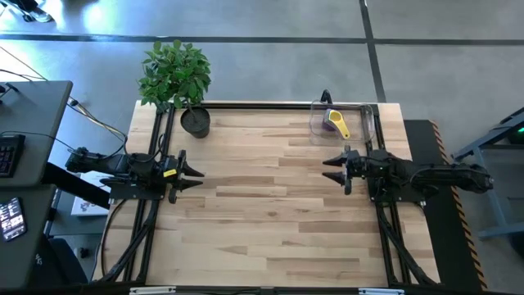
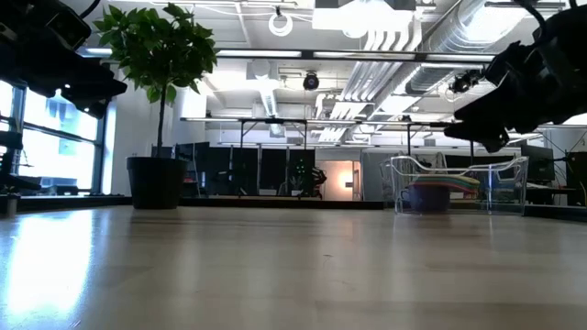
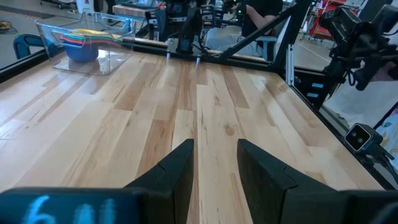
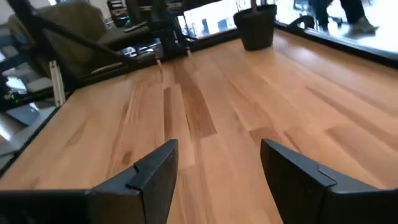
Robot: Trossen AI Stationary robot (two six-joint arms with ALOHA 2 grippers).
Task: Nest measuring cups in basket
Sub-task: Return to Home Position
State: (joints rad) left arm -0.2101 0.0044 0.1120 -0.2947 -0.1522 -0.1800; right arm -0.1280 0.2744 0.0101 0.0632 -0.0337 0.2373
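The clear basket (image 1: 342,123) stands at the table's far right corner, with the measuring cups (image 1: 335,122) nested inside it, yellow on top. In the left wrist view the basket (image 3: 87,43) shows the stacked cups (image 3: 84,42), blue at the bottom. In the low view the basket (image 2: 459,186) rests on the tabletop. My left gripper (image 1: 196,174) hovers open at the table's left side. My right gripper (image 1: 330,169) hovers open at the right side, nearer than the basket. Both grippers hold nothing.
A black pot with a green plant (image 1: 195,120) stands at the far left corner of the table (image 1: 270,213). A black frame runs along the table's edges. Bare wood lies between the two grippers.
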